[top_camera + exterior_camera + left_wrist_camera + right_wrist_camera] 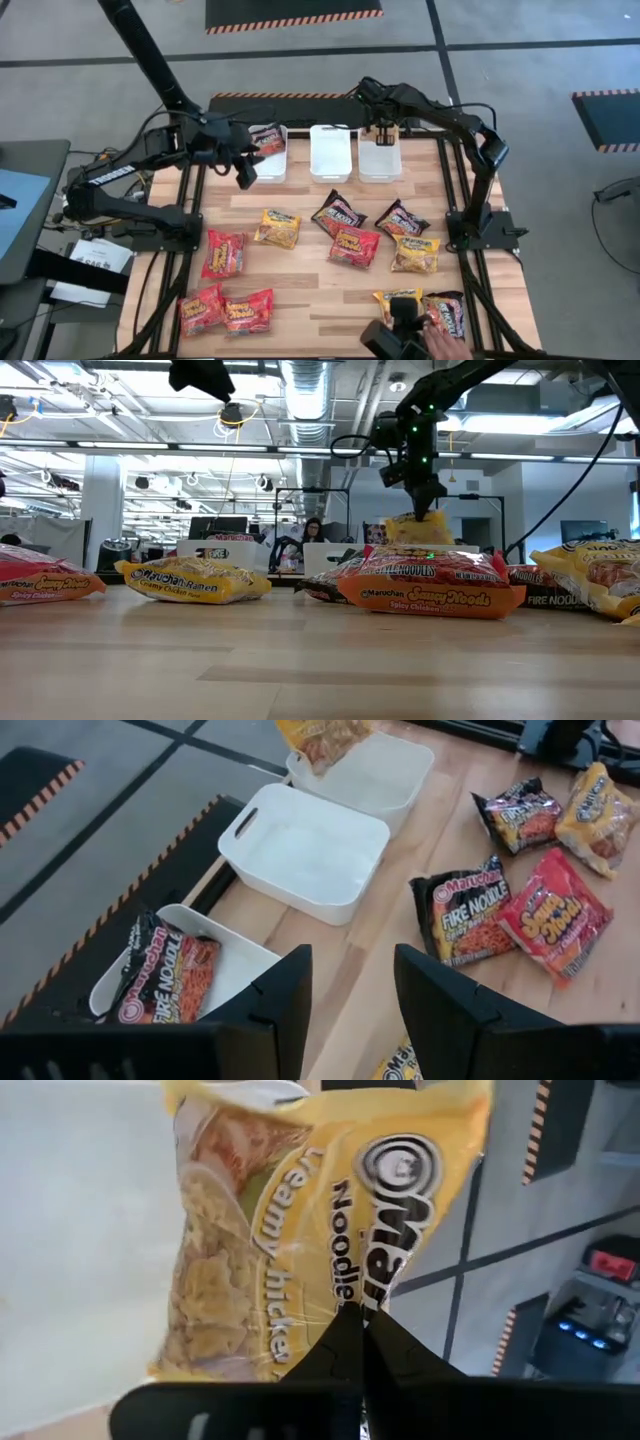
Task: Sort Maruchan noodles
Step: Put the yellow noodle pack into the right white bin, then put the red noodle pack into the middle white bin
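Overhead, three white bins [331,152] stand in a row at the far edge of the wooden table [310,290], the left one holding one dark packet [271,141], while ten more packets lie loose: four red, three yellow, three dark.

Level across the tabletop, an office room shows behind the packets, and the right gripper [424,510] hangs a yellow packet [418,528] above them.

From the wrists, the left gripper [350,1010] stands with jaws apart and empty near the left bin, and the right gripper [357,1342] is pinched on the yellow packet's edge over the right bin [80,1230].
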`<state>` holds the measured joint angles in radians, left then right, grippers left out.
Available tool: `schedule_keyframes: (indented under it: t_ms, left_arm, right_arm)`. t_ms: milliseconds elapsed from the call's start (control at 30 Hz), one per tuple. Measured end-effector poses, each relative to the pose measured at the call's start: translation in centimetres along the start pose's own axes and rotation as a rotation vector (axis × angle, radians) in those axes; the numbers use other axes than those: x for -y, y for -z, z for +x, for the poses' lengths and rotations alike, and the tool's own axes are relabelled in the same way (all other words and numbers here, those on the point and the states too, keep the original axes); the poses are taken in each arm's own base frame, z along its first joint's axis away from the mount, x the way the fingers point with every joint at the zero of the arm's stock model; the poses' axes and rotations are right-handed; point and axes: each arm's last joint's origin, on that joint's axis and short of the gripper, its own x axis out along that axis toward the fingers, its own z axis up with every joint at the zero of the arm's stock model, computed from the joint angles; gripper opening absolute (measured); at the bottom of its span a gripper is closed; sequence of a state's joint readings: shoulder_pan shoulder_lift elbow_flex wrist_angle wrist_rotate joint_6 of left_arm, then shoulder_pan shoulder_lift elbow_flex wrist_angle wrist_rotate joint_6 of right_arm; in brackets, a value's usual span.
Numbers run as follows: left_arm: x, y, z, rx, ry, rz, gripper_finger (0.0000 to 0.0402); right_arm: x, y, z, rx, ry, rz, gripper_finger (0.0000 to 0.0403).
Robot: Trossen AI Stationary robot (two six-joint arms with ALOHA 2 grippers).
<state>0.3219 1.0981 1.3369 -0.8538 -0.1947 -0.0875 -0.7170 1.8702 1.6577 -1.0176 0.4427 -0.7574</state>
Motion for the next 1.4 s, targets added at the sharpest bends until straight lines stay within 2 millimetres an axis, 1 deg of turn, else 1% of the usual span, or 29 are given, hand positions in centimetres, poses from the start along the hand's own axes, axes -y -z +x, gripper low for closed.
schedule_keyframes:
  t_ms: [200, 433, 733, 867, 967, 1200, 1400]
  left_arm:
    - [-0.2, 0.0, 0.0, 0.0, -0.007, 0.03, 0.0132]
    - [-0.5, 0.0, 0.1, -0.002, -0.024, 0.061, 0.0132]
    - [-0.7, 0.0, 0.1, -0.003, -0.031, 0.057, 0.0132]
    - [-0.7, 0.0, 0.1, -0.003, -0.031, 0.057, 0.0132]
    - [-0.7, 0.0, 0.1, -0.003, -0.031, 0.058, 0.0132]
    - [-0.7, 0.0, 0.1, -0.003, -0.031, 0.058, 0.0132]
    - [-0.7, 0.0, 0.1, -0.004, -0.031, 0.058, 0.0132]
  right_arm:
    - [0.3, 0.0, 0.2, 0.033, -0.017, -0.029, 0.0005]
    - [0.8, 0.1, 0.4, 0.105, -0.049, 0.013, 0.0005]
    - [1.0, 1.0, 0.8, 0.064, -0.082, 0.026, 0.0006]
    - [1.2, 1.1, 0.8, 0.067, -0.078, 0.036, 0.0008]
    - [1.2, 1.1, 0.9, 0.065, -0.078, 0.044, 0.002]
    - [1.3, 1.0, 0.9, 0.063, -0.057, 0.05, 0.0063]
    - [1.4, 1.0, 0.9, 0.065, -0.049, 0.087, 0.0092]
